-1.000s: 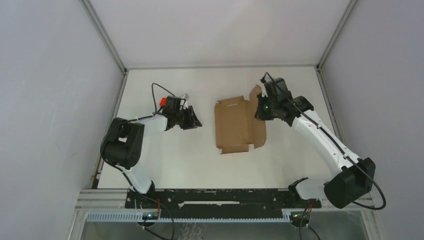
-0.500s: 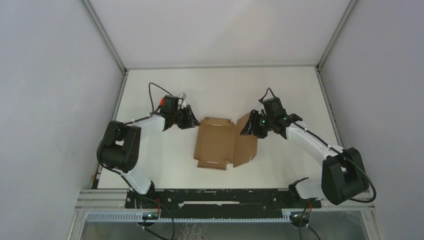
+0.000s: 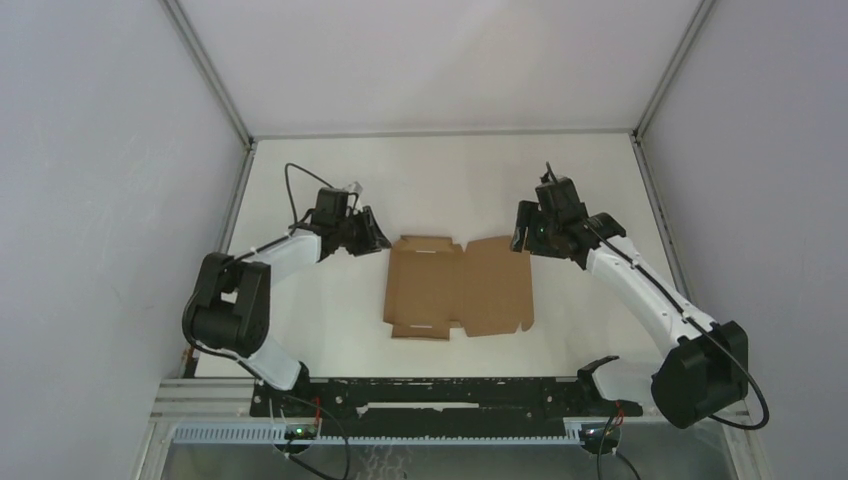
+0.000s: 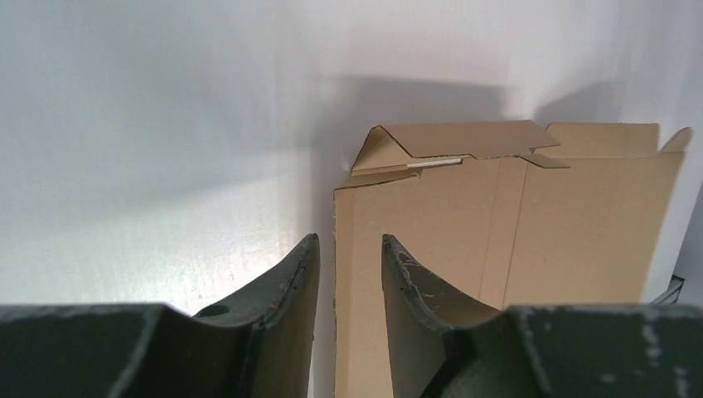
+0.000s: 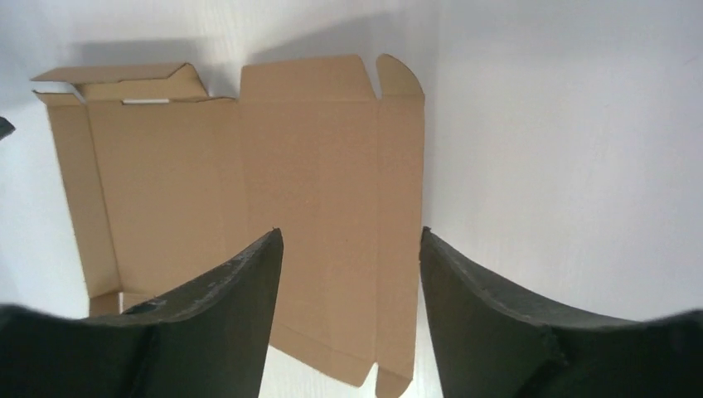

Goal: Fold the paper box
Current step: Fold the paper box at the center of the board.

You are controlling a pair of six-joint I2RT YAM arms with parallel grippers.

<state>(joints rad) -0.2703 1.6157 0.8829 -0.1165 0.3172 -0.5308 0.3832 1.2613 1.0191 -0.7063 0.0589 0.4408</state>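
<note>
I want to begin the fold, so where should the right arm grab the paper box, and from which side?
Probably the narrow outer strip of the paper box, approached from its right edge. The sheet lies flat, and that free, creased strip lies nearest the open right gripper.

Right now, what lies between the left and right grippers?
The paper box, lying flat on the table: its far edge spans the gap from the left gripper to the right gripper. Nothing else is there. The top view shows it.
</note>
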